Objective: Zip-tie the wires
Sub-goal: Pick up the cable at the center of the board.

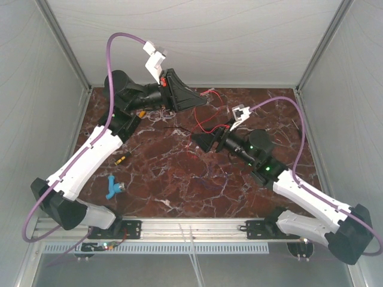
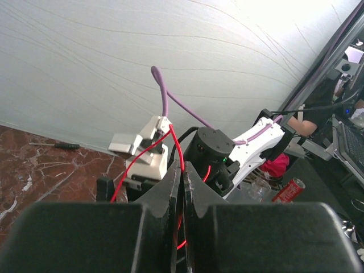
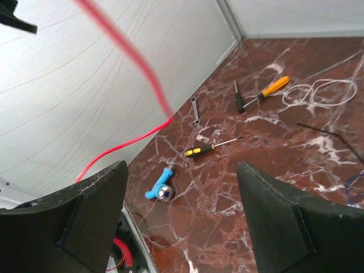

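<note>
Top external, left arm: stretched far up the table, my left gripper (image 1: 192, 100) tipped over near the back wall.
Left grip: fingers pressed together on the red wire (image 2: 177, 149), which runs up from between them.
White loops (image 1: 158, 113): flat on the marble table (image 1: 179, 185), near my left gripper.
Right arm: bent in toward the centre, right gripper (image 1: 198, 141) low, fingers spread wide with nothing between them.
Hard to read: the red wire blurs across the right wrist view, and I can't tell where it ends.
</note>
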